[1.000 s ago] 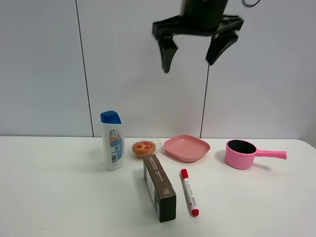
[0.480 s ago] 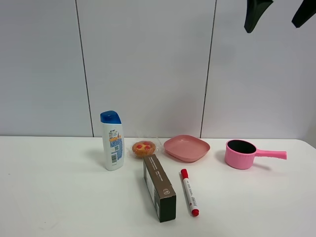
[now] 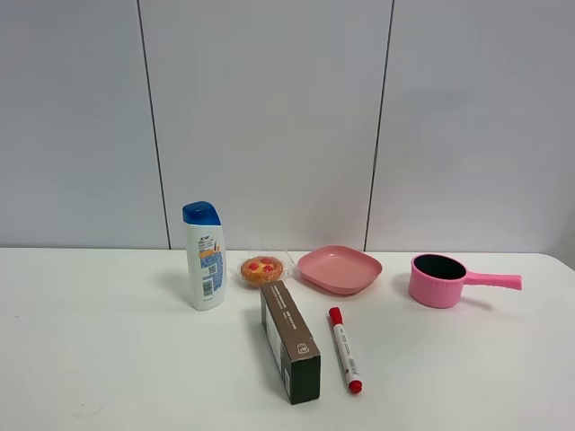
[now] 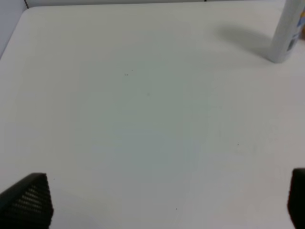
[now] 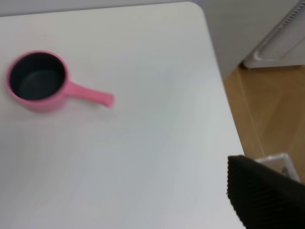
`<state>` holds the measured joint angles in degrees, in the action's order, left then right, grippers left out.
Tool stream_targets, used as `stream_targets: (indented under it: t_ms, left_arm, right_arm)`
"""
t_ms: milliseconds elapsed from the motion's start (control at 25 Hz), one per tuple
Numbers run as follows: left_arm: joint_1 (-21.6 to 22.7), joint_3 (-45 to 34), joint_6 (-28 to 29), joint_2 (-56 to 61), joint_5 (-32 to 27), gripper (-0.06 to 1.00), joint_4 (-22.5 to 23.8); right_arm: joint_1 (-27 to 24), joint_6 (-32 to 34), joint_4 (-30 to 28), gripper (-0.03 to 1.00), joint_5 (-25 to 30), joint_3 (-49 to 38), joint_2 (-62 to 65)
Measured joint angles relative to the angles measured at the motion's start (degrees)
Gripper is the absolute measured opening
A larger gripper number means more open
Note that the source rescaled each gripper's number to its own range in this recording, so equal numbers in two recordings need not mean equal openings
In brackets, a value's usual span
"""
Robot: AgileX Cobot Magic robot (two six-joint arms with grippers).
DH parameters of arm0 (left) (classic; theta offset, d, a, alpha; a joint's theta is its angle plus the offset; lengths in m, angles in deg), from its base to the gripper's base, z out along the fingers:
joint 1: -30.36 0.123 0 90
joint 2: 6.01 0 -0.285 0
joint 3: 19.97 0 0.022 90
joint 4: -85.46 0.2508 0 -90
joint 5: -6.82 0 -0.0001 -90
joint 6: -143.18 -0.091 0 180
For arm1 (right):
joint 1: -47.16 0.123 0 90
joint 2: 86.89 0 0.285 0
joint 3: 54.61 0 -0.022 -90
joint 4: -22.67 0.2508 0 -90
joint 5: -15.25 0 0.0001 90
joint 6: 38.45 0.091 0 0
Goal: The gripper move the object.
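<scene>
On my high camera the long rectangular dark brown-black carton with a brown top face and white print (image 3: 289, 339) lies flat on the white table (image 3: 108, 359), near the front middle. Its length runs back to front, with the near end swung slightly right. It rests untouched by either tool.

Just beside it on the right, roughly parallel and apart from it, lies the white marker with a red cap (image 3: 344, 350). Behind the carton's far end sits a small round tart with red topping (image 3: 261, 269); I cannot tell whether they touch. Left of the tart the white plastic shampoo bottle with a blue cap (image 3: 205, 256) stands upright. Right of the tart is a shallow pink plate (image 3: 340, 268), and further right a pink saucepan with a dark inside (image 3: 438, 279), its handle pointing right.

My left wrist camera shows the left tool (image 4: 164, 202) released. Its two black ribbed fingertips (image 4: 28, 200) stand wide apart with bare table between them and the bottle's base well beyond.

My right wrist camera shows only one black ribbed finger of the right tool (image 5: 264, 195), but the tool is released. It hangs by the table's right edge, with wooden floor (image 5: 267, 100) past the edge and the saucepan well apart from it.
</scene>
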<state>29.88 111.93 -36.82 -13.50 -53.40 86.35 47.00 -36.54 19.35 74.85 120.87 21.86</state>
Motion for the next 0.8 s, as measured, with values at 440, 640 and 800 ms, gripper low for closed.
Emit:
stream_targets:
  t_ms: [440,640,800]
  left_arm:
    - [0.00,0.00,0.00,0.00,0.00,1.00,0.00]
    - [0.00,0.00,0.00,0.00,0.00,1.00,0.00]
    - [0.00,0.00,0.00,0.00,0.00,1.00,0.00]
  right_arm:
    - [-3.06,0.56,-1.67,0.93,4.07,-41.23,54.92]
    - [-3.06,0.60,-4.62,0.93,6.66,-41.80,63.55]
    - [-3.06,0.60,-3.85,0.93,6.54,-41.86,63.46]
